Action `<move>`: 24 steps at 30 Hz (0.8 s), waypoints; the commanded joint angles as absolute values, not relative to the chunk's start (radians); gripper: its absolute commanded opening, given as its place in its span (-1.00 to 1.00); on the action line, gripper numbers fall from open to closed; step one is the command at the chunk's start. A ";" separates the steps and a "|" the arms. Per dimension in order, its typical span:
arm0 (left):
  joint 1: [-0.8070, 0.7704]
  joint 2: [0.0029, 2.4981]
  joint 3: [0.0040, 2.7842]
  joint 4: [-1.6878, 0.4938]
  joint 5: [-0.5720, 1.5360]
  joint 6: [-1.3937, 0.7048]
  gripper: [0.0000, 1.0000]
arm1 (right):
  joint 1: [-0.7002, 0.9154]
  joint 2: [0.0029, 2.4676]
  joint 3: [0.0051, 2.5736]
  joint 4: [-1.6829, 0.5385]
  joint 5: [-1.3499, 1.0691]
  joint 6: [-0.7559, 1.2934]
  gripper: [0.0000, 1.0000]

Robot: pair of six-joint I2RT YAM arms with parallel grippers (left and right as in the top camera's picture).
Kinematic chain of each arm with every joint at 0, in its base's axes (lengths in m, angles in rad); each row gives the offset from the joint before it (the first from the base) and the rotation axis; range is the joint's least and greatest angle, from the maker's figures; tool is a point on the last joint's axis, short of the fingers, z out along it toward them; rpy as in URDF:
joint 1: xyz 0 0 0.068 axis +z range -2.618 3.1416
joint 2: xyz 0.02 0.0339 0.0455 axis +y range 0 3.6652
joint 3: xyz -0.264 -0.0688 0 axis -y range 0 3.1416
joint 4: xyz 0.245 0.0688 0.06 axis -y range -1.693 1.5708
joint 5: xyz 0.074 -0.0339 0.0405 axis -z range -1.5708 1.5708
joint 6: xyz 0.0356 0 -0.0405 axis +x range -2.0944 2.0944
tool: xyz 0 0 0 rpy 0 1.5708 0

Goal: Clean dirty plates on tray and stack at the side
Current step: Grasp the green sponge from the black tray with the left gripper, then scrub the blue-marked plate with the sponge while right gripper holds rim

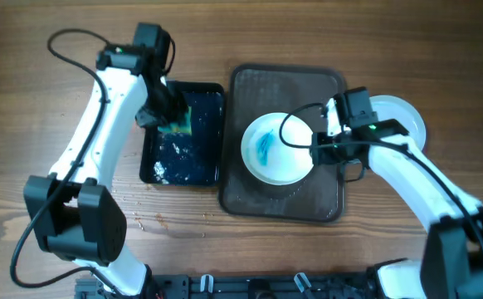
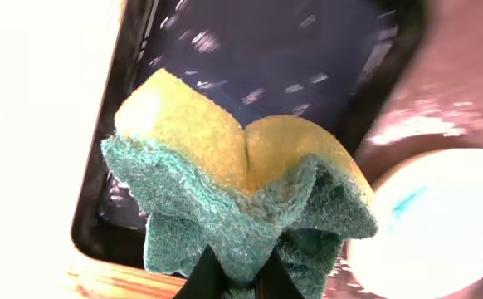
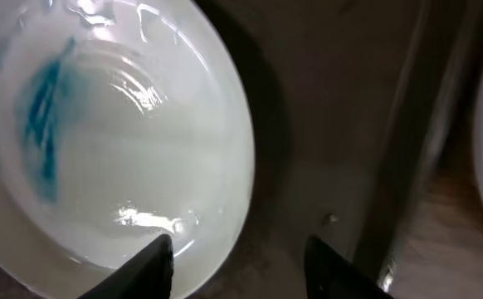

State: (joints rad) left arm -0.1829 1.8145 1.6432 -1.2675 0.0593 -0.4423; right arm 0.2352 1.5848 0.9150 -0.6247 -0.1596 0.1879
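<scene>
I am seeing two plates: a blue-smeared plate [image 1: 276,148] is sitting mid-frame on the brown tray [image 1: 258,91], and a second plate [image 1: 403,112] is lying on the table just right of it, partly under the arm. The right gripper [image 3: 241,257] is closing, about half open, at the smeared plate's right rim. The left gripper [image 2: 233,278] is pinching the one yellow-green sponge [image 2: 241,191] above the black water tray [image 1: 208,95], upper left.

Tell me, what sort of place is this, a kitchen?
Likely a robot test bench staged as a dishwashing station: a wooden table, a blue-stained plate on a brown tray, and a sponge over a wet black tub.
</scene>
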 commanded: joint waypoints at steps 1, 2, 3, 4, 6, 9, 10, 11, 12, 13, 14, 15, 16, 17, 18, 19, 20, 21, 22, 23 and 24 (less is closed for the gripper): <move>-0.224 1.777 1.708 -1.263 0.107 -0.418 -0.92 | 0.234 1.667 0.923 -0.566 -0.218 0.200 -0.40; -0.235 1.776 1.708 -1.256 0.107 -0.419 -0.92 | 0.234 1.681 0.923 -0.545 -0.218 0.217 -0.45; -0.248 1.776 1.708 -1.252 0.108 -0.424 -0.92 | 0.234 1.693 0.923 -0.522 -0.218 0.221 -0.47; -0.263 1.779 1.708 -1.248 0.108 -0.426 -0.92 | 0.234 1.707 0.923 -0.497 -0.218 0.230 -0.47; -0.309 1.787 1.704 -1.228 0.107 -0.426 -0.92 | 0.234 1.747 0.923 -0.464 -0.217 0.241 -0.52; -0.365 1.799 1.702 -1.192 0.107 -0.426 -0.92 | 0.234 1.796 0.923 -0.464 -0.203 0.283 -0.77; -0.383 1.808 1.702 -1.178 0.107 -0.426 -0.92 | 0.234 1.806 0.923 -0.465 -0.203 0.291 -0.91; -0.405 1.819 1.702 -1.161 0.107 -0.427 -0.92 | 0.234 1.810 0.923 -0.471 -0.203 0.291 -0.91; -0.418 1.831 1.702 -1.148 0.108 -0.427 -0.92 | 0.234 1.810 0.923 -0.476 -0.202 0.288 -0.91; -0.430 1.841 1.702 -1.137 0.108 -0.435 -0.92 | 0.234 1.808 0.923 -0.476 -0.202 0.288 -0.91; -0.444 1.859 1.702 -1.123 0.109 -0.457 -0.92 | 0.234 1.806 0.923 -0.481 -0.198 0.289 -0.91; -0.458 1.881 1.702 -1.103 0.128 -0.460 -0.92 | 0.234 1.806 0.923 -0.488 -0.189 0.290 -0.91; -0.465 1.896 1.702 -1.090 0.144 -0.460 -0.92 | 0.234 1.806 0.923 -0.496 -0.175 0.291 -0.91; -0.477 1.924 1.702 -1.070 0.176 -0.460 -0.92 | 0.234 1.806 0.923 -0.503 -0.163 0.291 -0.91; -0.485 1.940 1.702 -1.060 0.197 -0.460 -0.92 | 0.234 1.806 0.923 -0.511 -0.149 0.291 -0.91; -0.498 1.972 1.702 -1.041 0.239 -0.460 -0.92 | 0.234 1.806 0.923 -0.517 -0.144 0.291 -0.91; -0.511 2.006 1.702 -1.025 0.275 -0.460 -0.92 | 0.234 1.806 0.923 -0.522 -0.138 0.292 -0.91; -0.525 2.041 1.702 -1.007 0.302 -0.460 -0.92 | 0.234 1.806 0.923 -0.525 -0.133 0.291 -0.91; -0.545 2.096 1.702 -0.973 0.343 -0.459 -0.92 | 0.234 1.807 0.923 -0.532 -0.130 0.291 -0.92; -0.556 2.127 1.702 -0.952 0.369 -0.456 -0.92 | 0.234 1.807 0.923 -0.533 -0.130 0.291 -0.91; -0.563 2.146 1.702 -0.939 0.383 -0.455 -0.92 | 0.234 1.807 0.923 -0.535 -0.130 0.291 -0.91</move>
